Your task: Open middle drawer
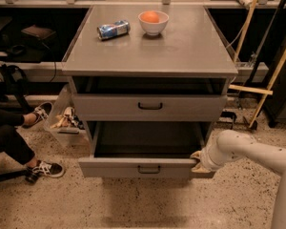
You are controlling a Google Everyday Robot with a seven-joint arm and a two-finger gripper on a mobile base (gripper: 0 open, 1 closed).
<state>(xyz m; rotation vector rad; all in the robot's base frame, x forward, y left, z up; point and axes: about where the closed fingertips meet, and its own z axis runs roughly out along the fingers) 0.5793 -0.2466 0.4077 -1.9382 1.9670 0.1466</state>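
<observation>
The middle drawer [143, 168] is pulled out from the grey cabinet. Its plain grey inside [148, 140] shows, and its flat front carries a small black bar handle [149, 169]. My gripper [196, 161] is at the right end of that drawer's front, touching its top corner. My white arm [250, 149] reaches in from the lower right. The drawer above it [150, 106] has a like handle and sits nearly closed. Any drawer below is hidden by the open one.
A blue can [113, 29] lying on its side and a white bowl holding an orange [153, 22] sit on the cabinet top [181, 46]. A seated person's legs and shoes [43, 168] are at left. Wooden poles [271, 75] lean at right. A bin [64, 123] stands beside the cabinet.
</observation>
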